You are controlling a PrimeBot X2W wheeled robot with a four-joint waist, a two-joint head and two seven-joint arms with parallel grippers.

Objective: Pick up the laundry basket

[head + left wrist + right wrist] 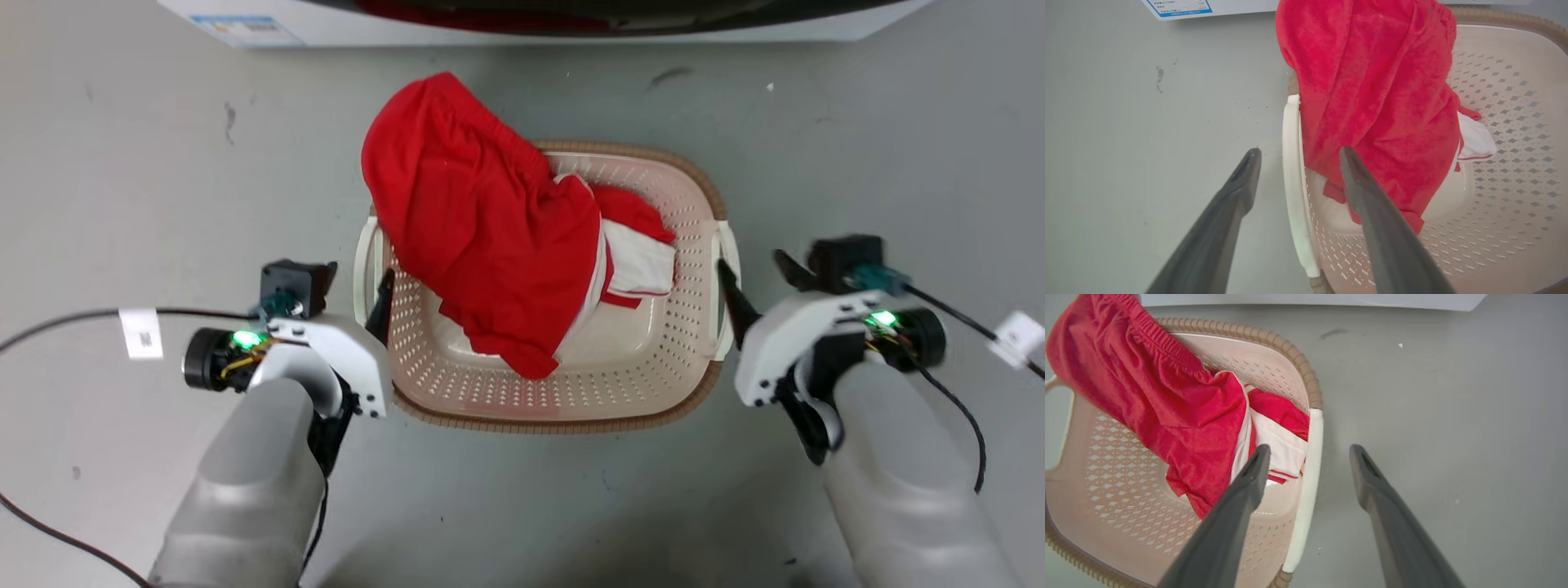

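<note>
— laundry basket [571, 390]: where does it sit?
— middle of the head view, flat on the grey floor [122, 163], just below the white washer [571, 20] that runs along the top edge. it's cream and perforated, with a brown woven-look rim.
— what's inside?
— a red garment [482, 237] is heaped in the upper-left part and spills over the rim there. a white cloth with red trim [645, 261] lies just beside it, toward the right wall.
— left gripper [359, 278]?
— at the basket's left side, lower left of centre. in the left wrist view its fingers are spread wide, one over the floor and one over the basket's inside against the red cloth. the white left handle [1292, 171] runs up between them. it's released and clamps nothing.
— does it touch the handle?
— i cannot tell.
— and the right gripper [751, 261]?
— at the right side, level with the other. in the right wrist view its fingers are parted too, one over the basket's inside near the white cloth and one over bare floor. the white right handle [1310, 465] lies between them, and this gripper is also released.
</note>
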